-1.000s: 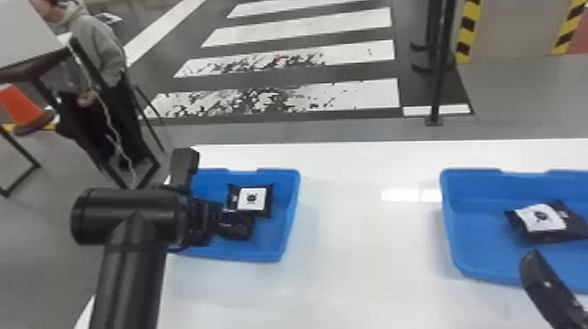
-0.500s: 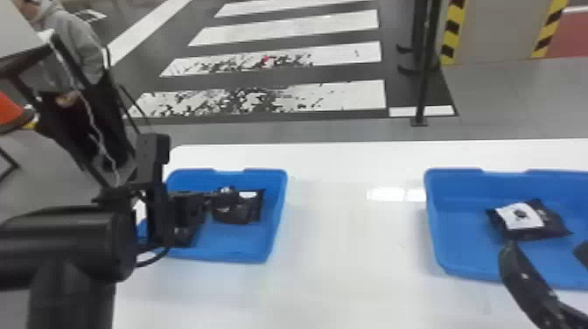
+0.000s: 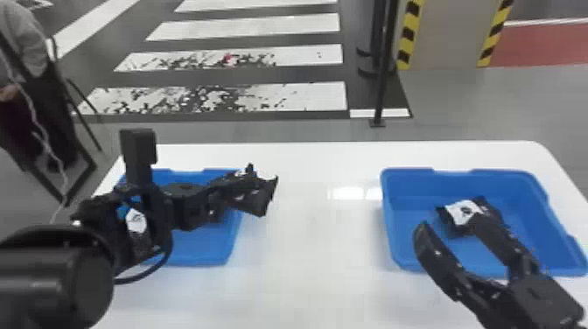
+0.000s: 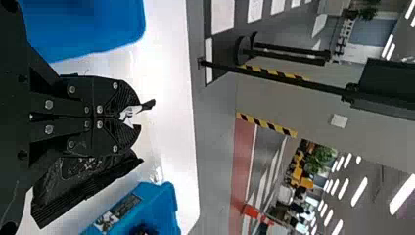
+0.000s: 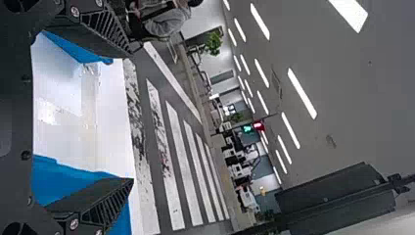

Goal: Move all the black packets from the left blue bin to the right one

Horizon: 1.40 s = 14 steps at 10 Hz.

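Above the right side of the left blue bin (image 3: 205,249), my left gripper (image 3: 234,186) is shut on a black packet (image 3: 260,197). In the left wrist view the same gripper (image 4: 134,116) pinches that packet (image 4: 90,176), its white label between the fingertips. A white label (image 3: 136,221) on dark material shows through a gap in the left arm. Another black packet (image 3: 464,213) with a white label lies inside the right blue bin (image 3: 388,232). My right gripper (image 3: 450,232) is over that bin's front left part, fingers spread; in its wrist view the gripper (image 5: 129,115) holds nothing.
Both bins stand on a white table (image 3: 315,245), with bare tabletop between them. The table's far edge runs behind the bins. Beyond it are a black post (image 3: 383,65) and a striped floor. My left forearm (image 3: 57,271) covers the front left corner.
My left gripper has risen from the left bin and moved right with a packet. The head view has shifted rightward, and more of my right gripper has come into view over the right bin.
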Motion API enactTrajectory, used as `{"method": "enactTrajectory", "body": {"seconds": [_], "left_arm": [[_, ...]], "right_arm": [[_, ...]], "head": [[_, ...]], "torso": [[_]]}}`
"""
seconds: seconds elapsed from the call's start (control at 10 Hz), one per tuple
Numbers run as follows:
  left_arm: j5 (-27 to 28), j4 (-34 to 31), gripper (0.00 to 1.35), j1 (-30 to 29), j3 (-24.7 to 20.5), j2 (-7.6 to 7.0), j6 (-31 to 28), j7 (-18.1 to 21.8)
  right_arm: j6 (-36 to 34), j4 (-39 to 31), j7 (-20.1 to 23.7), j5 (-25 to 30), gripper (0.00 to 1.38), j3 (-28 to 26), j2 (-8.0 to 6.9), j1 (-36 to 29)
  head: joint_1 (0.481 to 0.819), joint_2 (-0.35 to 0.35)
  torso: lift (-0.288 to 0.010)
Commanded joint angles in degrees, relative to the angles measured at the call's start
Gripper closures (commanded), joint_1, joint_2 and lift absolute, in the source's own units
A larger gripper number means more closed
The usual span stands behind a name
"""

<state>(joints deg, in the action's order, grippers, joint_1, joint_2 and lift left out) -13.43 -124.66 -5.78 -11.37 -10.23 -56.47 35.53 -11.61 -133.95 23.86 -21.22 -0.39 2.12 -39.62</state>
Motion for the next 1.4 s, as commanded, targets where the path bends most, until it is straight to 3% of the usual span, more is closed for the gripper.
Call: {"method": "enactTrajectory", "body": {"seconds": [0.0, 0.6, 1.1, 1.2, 1.3], "left_arm": [[-2.3, 0.0, 1.21, 0.0, 2.5, 0.73, 6.4, 0.0], [-8.5, 0.0, 1.21, 3.3, 12.6, 0.47, 9.2, 0.0], [-10.0, 0.1, 1.21, 4.5, 16.5, 0.47, 8.4, -0.2], [-10.3, 0.1, 1.21, 4.5, 16.7, 0.38, 8.1, -0.2], [-10.6, 0.1, 1.21, 4.5, 17.2, 0.38, 8.1, -0.2]], "right_arm": [[-3.9, 1.0, 1.2, -1.5, 0.13, 1.8, 0.7, 2.5], [-7.4, 5.9, 2.7, -5.6, 0.13, 8.3, 3.95, 11.5], [-7.5, 8.3, 2.5, -7.2, 0.15, 10.1, 4.3, 15.2], [-7.4, 8.6, 2.4, -7.3, 0.2, 10.1, 4.39, 16.0], [-6.2, 9.4, 2.2, -7.6, 0.41, 10.1, 4.39, 16.6]], "head": [[0.695, 0.101], [0.695, 0.046], [0.695, 0.02], [0.695, 0.013], [0.695, 0.007]], "torso": [[-0.154], [-0.154], [-0.154], [-0.154], [-0.154]]}}
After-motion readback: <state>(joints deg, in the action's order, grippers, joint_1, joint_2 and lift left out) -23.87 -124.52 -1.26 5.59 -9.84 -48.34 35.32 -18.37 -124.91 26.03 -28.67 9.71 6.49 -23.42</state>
